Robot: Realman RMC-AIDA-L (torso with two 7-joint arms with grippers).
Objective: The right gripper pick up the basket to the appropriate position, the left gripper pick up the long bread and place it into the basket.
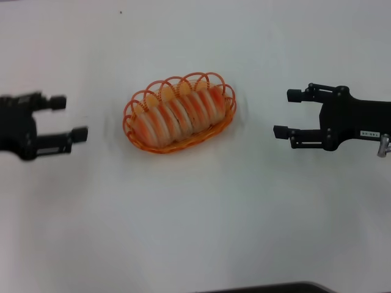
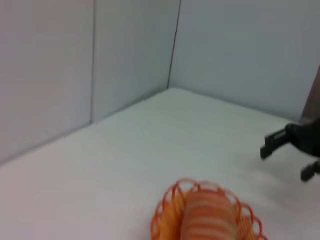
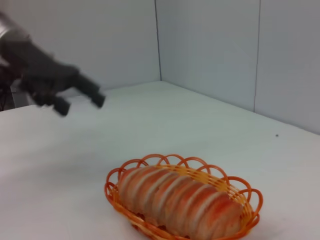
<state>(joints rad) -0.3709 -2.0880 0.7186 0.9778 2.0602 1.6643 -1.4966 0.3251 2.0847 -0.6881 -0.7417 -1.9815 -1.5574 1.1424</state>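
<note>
The orange woven basket stands in the middle of the white table, with the long striped bread lying inside it. Both also show in the right wrist view, basket and bread, and in the left wrist view, basket and bread. My left gripper is open and empty, well to the left of the basket; it shows in the right wrist view. My right gripper is open and empty, to the right of the basket; it shows in the left wrist view.
The white table spreads all around the basket. Grey panel walls stand behind the table and meet in a corner. A dark edge shows at the table's front.
</note>
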